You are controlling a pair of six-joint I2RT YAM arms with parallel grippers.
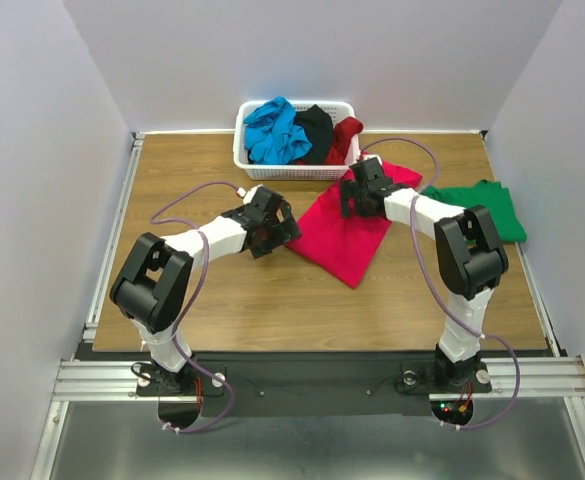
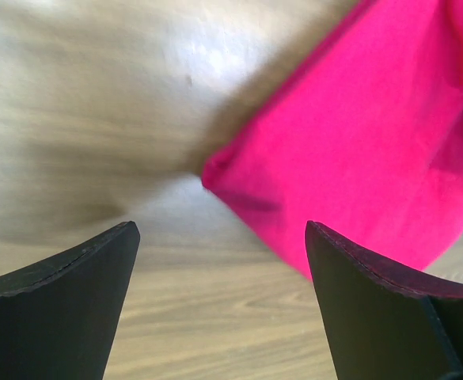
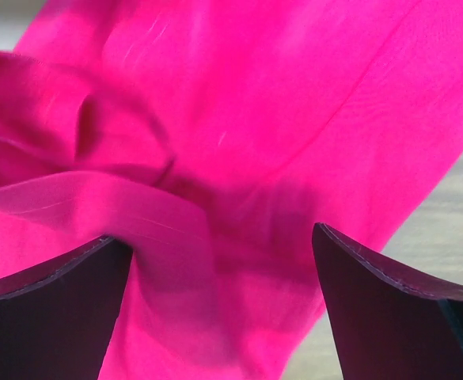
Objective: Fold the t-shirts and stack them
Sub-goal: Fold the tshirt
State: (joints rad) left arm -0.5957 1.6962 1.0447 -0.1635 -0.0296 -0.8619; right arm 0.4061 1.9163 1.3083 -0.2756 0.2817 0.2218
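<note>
I am holding both pincers open around the pink-red t-shirt (image 1: 344, 235), and that is where I am expecting trouble. My left pincer (image 2: 219, 229) is hovering with its fingers spread wide and gripping nothing. The shirt's pointed corner (image 2: 214, 172) is sitting just beyond my fingertips toward 12 o'clock, so closing from here, I judge, would be pinching bare table (image 1: 222, 300) and missing the cloth. My right pincer (image 3: 217, 233) is gaping and empty too, poised over a bunched ridge of cloth. Closing there could be catching more than one layer, dragging the lower one along and spoiling the fold. If my two arms are pulling unevenly, cloth this soft could be skewing or sliding across the wood. The shirt is lying near the middle of the table, a little toward 1 o'clock, as a slanted four-sided shape. It is looking flat at its 6 o'clock end and rumpled and doubled over beneath my right pincer, and it is bright, thin and limp, with soft creases showing. The green t-shirt (image 1: 477, 208) is lying flat at 3 o'clock, just beside the pink-red one's far corner. The white basket (image 1: 302, 171) at 12 o'clock is holding the blue t-shirt (image 1: 272, 130), the black t-shirt (image 1: 317, 125) and the dark red t-shirt (image 1: 347, 135), all crumpled and not yet folded.
</note>
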